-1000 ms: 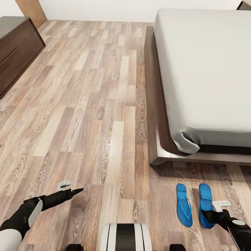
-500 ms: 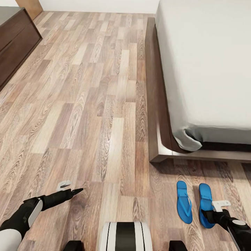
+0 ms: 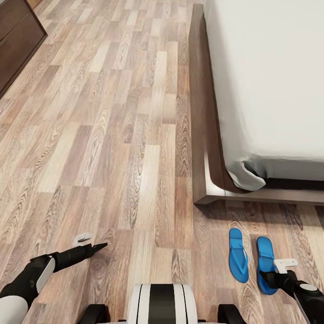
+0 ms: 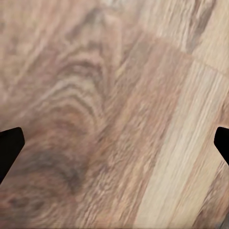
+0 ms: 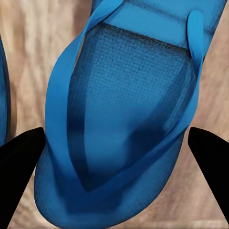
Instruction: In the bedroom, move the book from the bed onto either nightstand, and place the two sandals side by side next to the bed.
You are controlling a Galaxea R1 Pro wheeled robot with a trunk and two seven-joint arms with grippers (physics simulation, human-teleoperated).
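At lower right, the two sandals (image 3: 250,260) are side by side just off the foot of the bed (image 3: 270,90), but that half isn't done yet, no book is in view, and the left gripper (image 4: 114,148) is spread and empty while the right gripper holds one sandal.

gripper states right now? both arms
Left gripper: open, empty, only floor between the fingers.
Right gripper: closed on one blue sandal, holding it.

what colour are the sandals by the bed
Bright blue all over, straps and soles alike. The sandals show best in the right wrist view, one up close.
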